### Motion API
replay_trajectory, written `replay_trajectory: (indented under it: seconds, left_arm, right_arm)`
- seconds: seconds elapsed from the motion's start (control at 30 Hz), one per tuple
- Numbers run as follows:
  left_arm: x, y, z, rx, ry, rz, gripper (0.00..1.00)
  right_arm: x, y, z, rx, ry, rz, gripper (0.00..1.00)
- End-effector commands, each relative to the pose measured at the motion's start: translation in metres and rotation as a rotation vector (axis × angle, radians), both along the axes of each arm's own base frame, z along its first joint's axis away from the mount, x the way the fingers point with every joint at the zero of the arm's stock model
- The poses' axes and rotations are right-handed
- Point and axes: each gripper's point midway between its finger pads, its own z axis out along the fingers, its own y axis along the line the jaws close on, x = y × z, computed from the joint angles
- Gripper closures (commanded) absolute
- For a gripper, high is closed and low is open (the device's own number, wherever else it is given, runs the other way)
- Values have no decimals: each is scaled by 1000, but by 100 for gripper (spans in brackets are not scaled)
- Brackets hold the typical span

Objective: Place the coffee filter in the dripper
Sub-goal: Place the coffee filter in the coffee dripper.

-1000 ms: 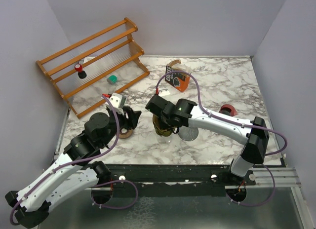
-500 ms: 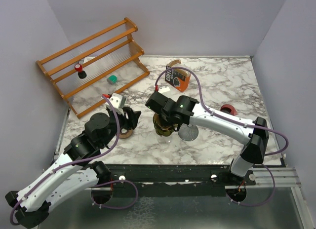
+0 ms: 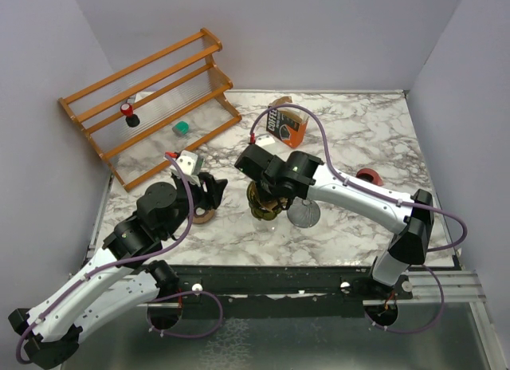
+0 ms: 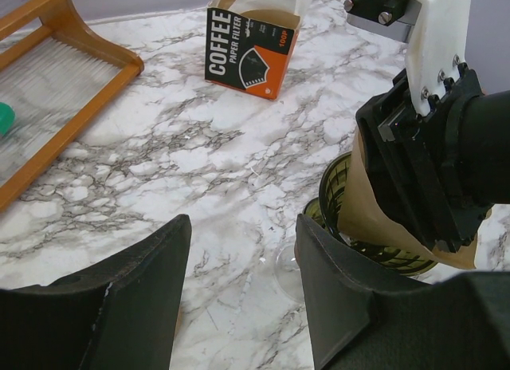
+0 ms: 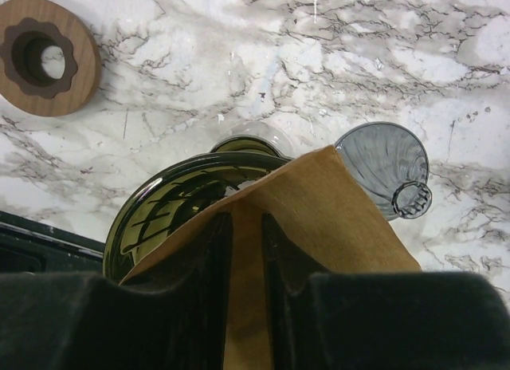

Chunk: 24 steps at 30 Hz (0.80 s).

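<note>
While the right arm reaches out over the middle of the desk (image 3: 358, 139), its hand (image 5: 247, 234) is parked right on top of the green dripper (image 5: 171, 202). The brown paper filter (image 5: 319, 218) stands between the two fingers, low end down inside the dripper's bowl and top corner sticking up past the rim. The fingers are a little apart with the paper in the gap, and honestly I can't tell if they're pinching it or just sitting around it.

The left hand (image 4: 243, 226) is released, fingers partly open, nothing in it. It's hovering over bare marble just left of the dripper and pointing toward it.

Other stuff: a wooden ring (image 5: 49, 55) lies flat on the desk by the left hand. A grey glass funnel (image 5: 386, 167) sits just beside the dripper on the far side from the ring. The orange and black filter box (image 4: 251, 47) stands open further back, well apart. A wooden rack (image 3: 151, 91) fills the back left corner.
</note>
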Motion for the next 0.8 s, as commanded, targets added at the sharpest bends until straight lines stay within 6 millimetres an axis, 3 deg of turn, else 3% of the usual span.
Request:
replay_trajectory:
  seconds: [0.0, 0.13, 0.6, 0.77]
  left_arm:
    - [2, 4, -3, 9, -7, 24, 43]
    - [2, 4, -2, 8, -8, 23, 43]
    - [1, 4, -3, 10, -7, 18, 43]
    - [1, 4, -3, 10, -7, 18, 43]
  right_arm:
    - [1, -4, 13, 6, -21, 3, 73]
    - [1, -3, 15, 16, -20, 7, 72]
    - [0, -3, 23, 24, -19, 9, 51]
    - [0, -4, 18, 11, -17, 7, 51]
